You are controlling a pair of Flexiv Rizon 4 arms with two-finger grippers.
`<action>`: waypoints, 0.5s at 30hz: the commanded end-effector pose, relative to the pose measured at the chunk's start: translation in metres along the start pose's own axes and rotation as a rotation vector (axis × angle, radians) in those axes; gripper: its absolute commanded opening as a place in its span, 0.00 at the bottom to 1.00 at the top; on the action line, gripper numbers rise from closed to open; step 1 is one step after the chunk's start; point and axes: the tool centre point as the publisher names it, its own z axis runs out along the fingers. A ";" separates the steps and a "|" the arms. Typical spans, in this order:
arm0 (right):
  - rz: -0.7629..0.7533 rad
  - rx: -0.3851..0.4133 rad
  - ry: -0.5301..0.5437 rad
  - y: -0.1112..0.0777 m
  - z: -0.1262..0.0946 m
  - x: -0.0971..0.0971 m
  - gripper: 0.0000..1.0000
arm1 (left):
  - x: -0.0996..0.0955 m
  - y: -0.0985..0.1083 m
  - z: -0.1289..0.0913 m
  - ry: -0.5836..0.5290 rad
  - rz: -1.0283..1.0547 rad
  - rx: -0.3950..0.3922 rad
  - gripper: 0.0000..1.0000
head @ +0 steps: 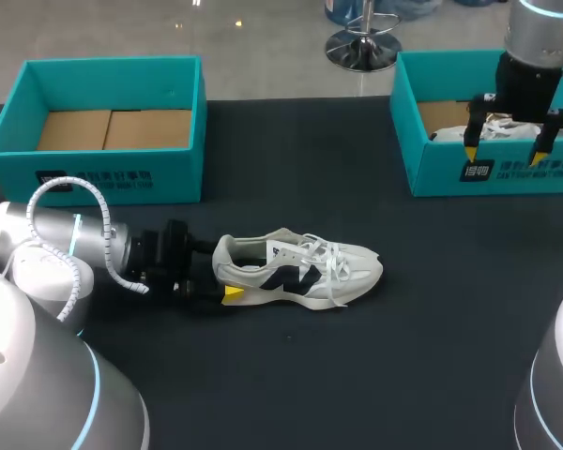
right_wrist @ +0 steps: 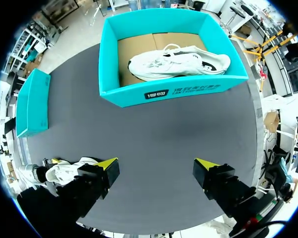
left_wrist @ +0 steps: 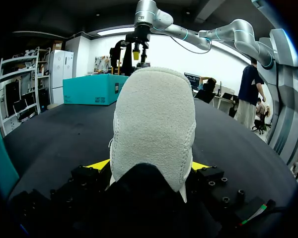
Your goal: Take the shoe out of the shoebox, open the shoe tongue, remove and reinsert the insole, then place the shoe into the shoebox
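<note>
I take this for a robotics lab: my left arm (head: 56,242) and right arm (head: 540,33) flank a black-topped table (head: 403,375) laid out with one teal shoebox (head: 113,173) at ten o'clock, a second shoebox (head: 507,173) at two, and a white shoe (head: 300,267) at centre.

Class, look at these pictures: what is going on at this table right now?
The left gripper grips the heel of a white shoe standing on the table. The right gripper hovers open over the table in front of the right shoebox, which holds a second shoe. The left shoebox shows only its cardboard bottom.
</note>
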 end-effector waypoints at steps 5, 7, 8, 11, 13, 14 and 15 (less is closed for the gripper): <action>0.006 -0.024 -0.039 -0.008 -0.011 0.051 1.00 | 0.000 -0.001 0.001 0.000 0.000 -0.002 0.00; 0.004 -0.035 -0.032 -0.011 -0.013 0.064 1.00 | 0.000 -0.001 0.001 0.000 0.000 -0.002 0.00; -0.001 -0.033 -0.037 -0.012 -0.013 0.070 1.00 | 0.000 -0.001 0.001 0.000 0.000 -0.002 0.00; -0.031 -0.030 -0.044 -0.017 -0.015 0.093 1.00 | 0.000 -0.001 0.001 0.000 0.000 -0.002 0.00; -0.053 -0.032 -0.039 -0.021 -0.015 0.106 1.00 | 0.000 -0.001 0.001 0.000 0.000 -0.002 0.00; -0.056 -0.036 -0.027 -0.023 -0.016 0.112 1.00 | 0.000 -0.001 0.001 0.000 0.000 -0.002 0.00; -0.071 -0.036 -0.022 -0.025 -0.015 0.118 1.00 | 0.000 -0.001 0.001 0.000 0.000 -0.002 0.00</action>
